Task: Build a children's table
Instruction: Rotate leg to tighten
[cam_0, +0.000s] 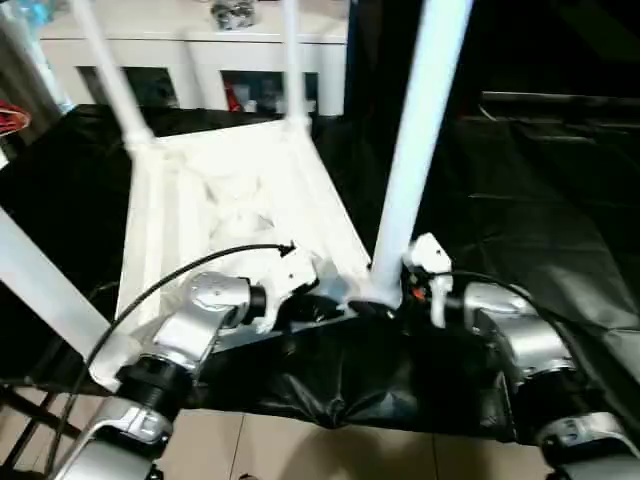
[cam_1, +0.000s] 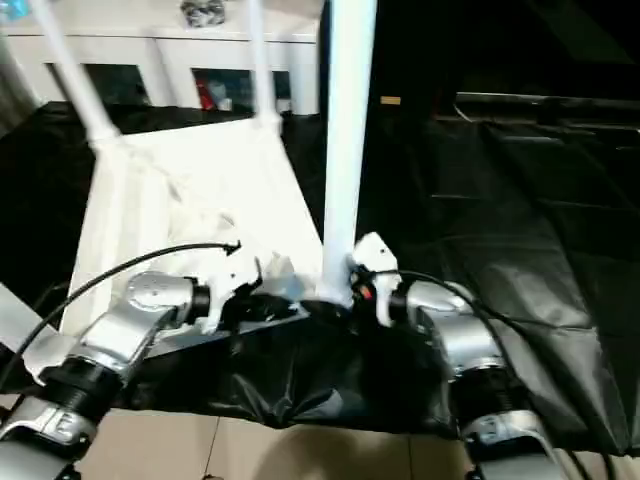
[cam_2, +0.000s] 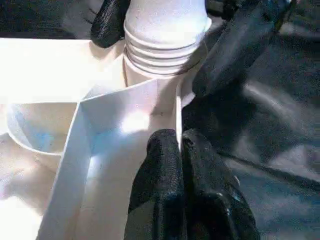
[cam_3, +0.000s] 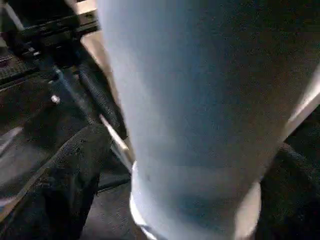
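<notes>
The white tabletop (cam_0: 240, 190) lies upside down on the black-draped table, ribbed underside up. Legs stand in its corner sockets: two at the far corners (cam_0: 110, 75) (cam_0: 291, 60), one at the near left (cam_0: 40, 280), one at the near right (cam_0: 415, 150). My left gripper (cam_2: 179, 142) is shut on the thin near rim wall of the tabletop, just beside the near right socket. My right gripper (cam_0: 385, 295) is at the base of the near right leg (cam_3: 200, 100), open, one finger (cam_3: 65, 185) on each side and standing off it. The leg's ribbed foot (cam_2: 165, 50) sits in the socket.
A white cabinet (cam_0: 200, 50) with open shelves stands behind the black-draped table (cam_0: 540, 200). The drape's near edge hangs over tiled floor (cam_0: 300, 450). A black cable (cam_0: 170, 280) loops over my left forearm. Bare black cloth stretches to the right.
</notes>
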